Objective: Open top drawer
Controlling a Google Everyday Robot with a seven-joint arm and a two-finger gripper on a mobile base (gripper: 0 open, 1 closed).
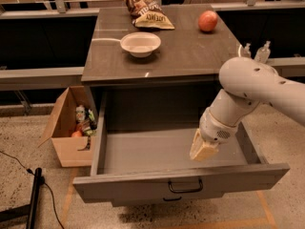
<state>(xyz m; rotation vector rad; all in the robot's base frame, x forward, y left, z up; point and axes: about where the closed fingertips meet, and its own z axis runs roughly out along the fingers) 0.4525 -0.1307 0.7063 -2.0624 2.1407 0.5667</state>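
One camera looks steeply down from in front of the cabinet point(190, 56), close, facing the top drawer point(143, 187), where the gripper point(204, 149) hangs at right.

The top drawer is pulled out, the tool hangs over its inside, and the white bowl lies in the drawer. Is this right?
Not quite. The camera view shows the white bowl standing on the cabinet top, not in the drawer. The rest holds: the top drawer is pulled out, and the tool hangs over its inside.
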